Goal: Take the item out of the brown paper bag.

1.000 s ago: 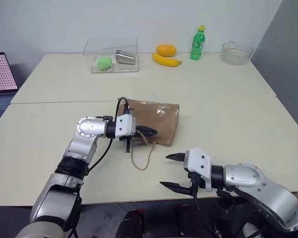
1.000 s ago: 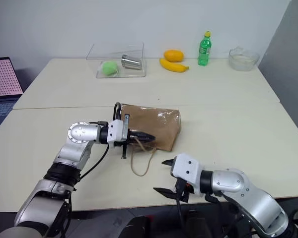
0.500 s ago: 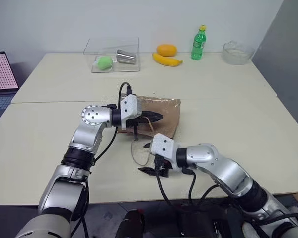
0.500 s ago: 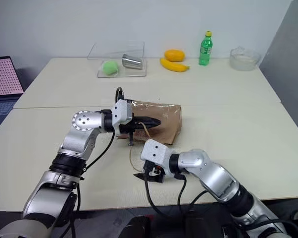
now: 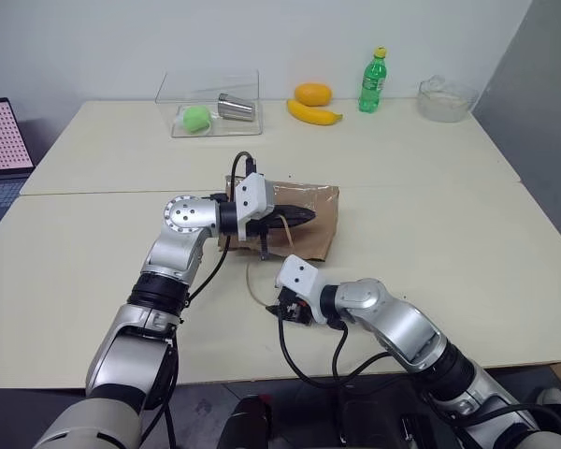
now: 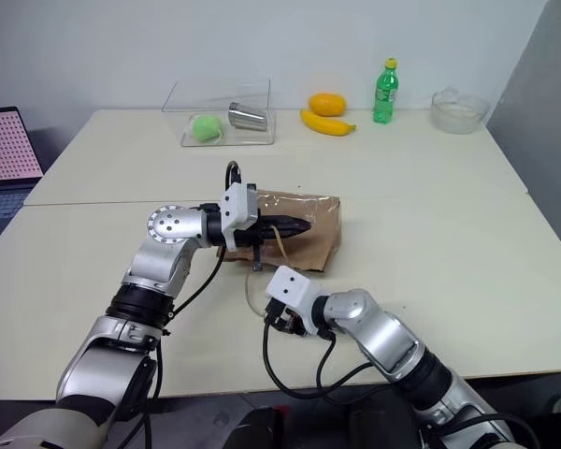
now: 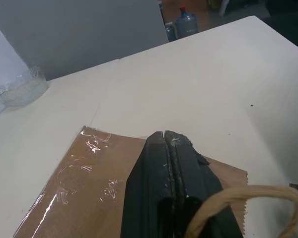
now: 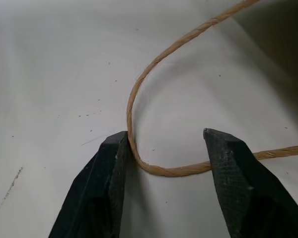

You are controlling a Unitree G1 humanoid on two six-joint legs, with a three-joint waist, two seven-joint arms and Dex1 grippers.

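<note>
Over the brown paper bag (image 5: 294, 217), left pincer (image 5: 304, 218) reaching level, clamped on one tan handle (image 7: 238, 201). Right pincer (image 8: 166, 148) low over the surface (image 5: 430, 215), jaws parted around the other handle loop (image 8: 139, 99) (bag's item hidden).

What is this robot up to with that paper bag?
It is working on a crinkled brown paper bag lying flat on the cream table. Its left gripper is shut on one thin tan loop handle, holding it above the bag. Its right gripper is low at the table with open fingers on either side of the other tan loop handle. Nothing has come out yet.
</note>
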